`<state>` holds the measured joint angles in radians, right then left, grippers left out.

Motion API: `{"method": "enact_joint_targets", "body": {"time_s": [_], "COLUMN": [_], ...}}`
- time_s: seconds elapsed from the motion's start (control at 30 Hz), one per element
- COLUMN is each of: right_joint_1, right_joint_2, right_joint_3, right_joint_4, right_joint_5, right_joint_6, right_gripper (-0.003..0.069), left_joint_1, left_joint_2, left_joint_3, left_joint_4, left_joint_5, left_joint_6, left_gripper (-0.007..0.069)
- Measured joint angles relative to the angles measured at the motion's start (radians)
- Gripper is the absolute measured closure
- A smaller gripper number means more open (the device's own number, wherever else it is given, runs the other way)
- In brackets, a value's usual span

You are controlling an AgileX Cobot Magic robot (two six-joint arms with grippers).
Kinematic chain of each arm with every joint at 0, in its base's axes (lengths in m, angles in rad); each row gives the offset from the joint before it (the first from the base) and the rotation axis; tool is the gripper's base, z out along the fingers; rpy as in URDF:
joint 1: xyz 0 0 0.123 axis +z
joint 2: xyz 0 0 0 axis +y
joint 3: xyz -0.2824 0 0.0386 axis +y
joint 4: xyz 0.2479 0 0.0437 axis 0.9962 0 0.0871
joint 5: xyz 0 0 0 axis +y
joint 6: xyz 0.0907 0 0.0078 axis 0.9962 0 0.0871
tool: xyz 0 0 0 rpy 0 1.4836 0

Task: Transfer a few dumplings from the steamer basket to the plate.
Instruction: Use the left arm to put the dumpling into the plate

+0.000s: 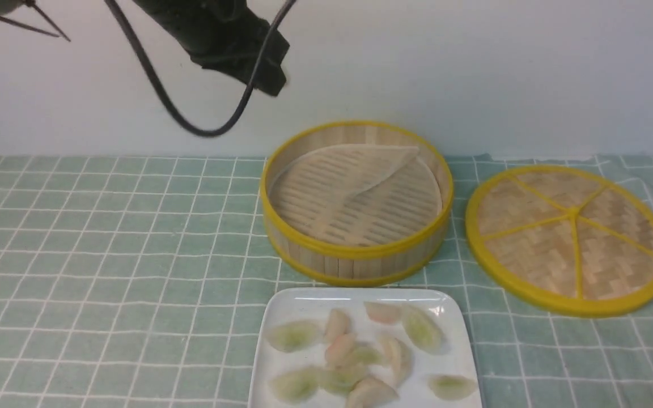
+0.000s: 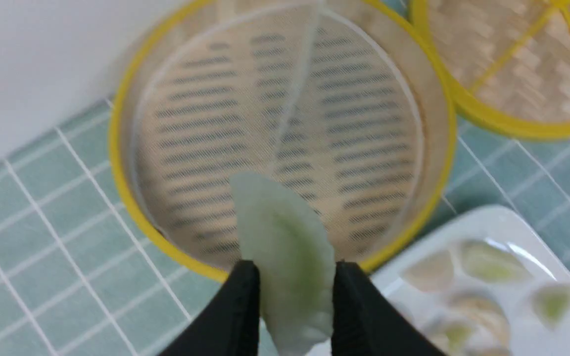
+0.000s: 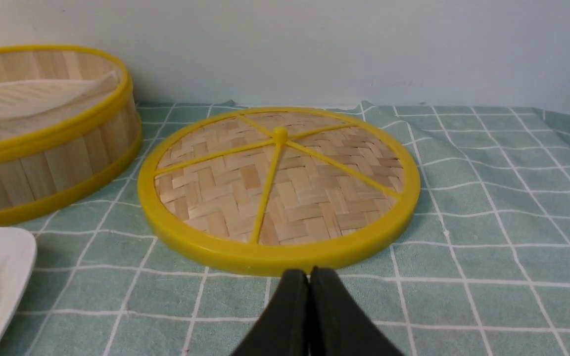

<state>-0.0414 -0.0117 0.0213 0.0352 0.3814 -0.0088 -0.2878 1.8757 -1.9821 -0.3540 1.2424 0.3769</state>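
While pinched between black fingers of left claw [image 2: 297, 271]: pale green dumpling [image 2: 280, 232], glossy crescent, lower tip cut off by frame, above near rim of steamer basket [image 2: 117, 148]. Bamboo wall, yellow rims, slatted floor, whitish liner [image 1: 355, 164] folded over. More dumplings [image 1: 360, 357] heaped on glossy white plate [image 1: 298, 309], near edge cropped. Right claw [image 3: 308, 278] pressed together, low over checked counter [image 3: 463, 247], facing woven disc [image 3: 280, 198].

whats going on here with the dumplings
The left gripper is shut on a pale green dumpling, held up in the air by the steamer basket. The basket holds only its liner sheet, partly folded over. The plate in front of it carries a spread of green and pink dumplings. The right gripper is shut on nothing, low near the woven lid.
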Motion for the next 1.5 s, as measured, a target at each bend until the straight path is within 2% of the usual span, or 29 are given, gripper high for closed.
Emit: {"method": "enact_joint_targets", "body": {"time_s": [0.1, 0.13, 0.27, 0.53, 0.77, 0.87, 1.0, 1.03, 1.13, 1.2, 1.27, 1.3, 1.43, 1.5], "right_joint_1": [0.0, 0.0, 0.0, 0.0, 0.0, 0.0, 0.0, 0.0, 0.0, 0.0, 0.0, 0.0, 0.0, 0.0], "right_joint_2": [0.0, 0.0, 0.0, 0.0, 0.0, 0.0, 0.0, 0.0, 0.0, 0.0, 0.0, 0.0, 0.0, 0.0], "right_joint_3": [0.0, 0.0, 0.0, 0.0, 0.0, 0.0, 0.0, 0.0, 0.0, 0.0, 0.0, 0.0, 0.0, 0.0], "right_joint_4": [0.0, 0.0, 0.0, 0.0, 0.0, 0.0, 0.0, 0.0, 0.0, 0.0, 0.0, 0.0, 0.0, 0.0], "right_joint_5": [0.0, 0.0, 0.0, 0.0, 0.0, 0.0, 0.0, 0.0, 0.0, 0.0, 0.0, 0.0, 0.0, 0.0], "right_joint_6": [0.0, 0.0, 0.0, 0.0, 0.0, 0.0, 0.0, 0.0, 0.0, 0.0, 0.0, 0.0, 0.0, 0.0], "right_gripper": [0.0673, 0.0673, 0.0673, 0.0673, 0.0673, 0.0673, 0.0673, 0.0673, 0.0673, 0.0673, 0.0673, 0.0673, 0.0673, 0.0673], "left_joint_1": [-0.087, -0.093, -0.223, -0.397, -0.454, -0.464, -0.466, -0.466, -0.466, -0.465, -0.458, -0.45, -0.429, -0.42], "left_joint_2": [-0.117, -0.117, -0.121, 0.005, 0.094, 0.108, 0.111, 0.111, 0.112, 0.113, 0.107, 0.091, -0.029, -0.14], "left_joint_3": [0.256, 0.256, 0.481, 0.564, 0.564, 0.564, 0.564, 0.564, 0.543, 0.509, 0.449, 0.414, 0.353, 0.347], "left_joint_4": [-0.002, -0.002, 0.007, 0.012, 0.008, -0.003, -0.004, -0.005, 0.001, 0.009, 0.039, 0.075, 0.166, 0.198], "left_joint_5": [0.001, 0.001, -0.002, -0.033, -0.124, -0.151, -0.179, -0.183, -0.17, -0.139, -0.083, -0.06, -0.043, -0.043], "left_joint_6": [0.004, 0.005, 0.021, 0.084, 0.087, 0.09, 0.09, 0.09, 0.085, 0.046, -0.04, -0.097, -0.174, -0.21], "left_gripper": [0.0462, 0.0462, 0.0462, 0.0462, 0.0458, 0.0407, 0.0305, 0.0252, 0.0186, 0.0185, 0.0232, 0.0298, 0.0527, 0.0597]}}
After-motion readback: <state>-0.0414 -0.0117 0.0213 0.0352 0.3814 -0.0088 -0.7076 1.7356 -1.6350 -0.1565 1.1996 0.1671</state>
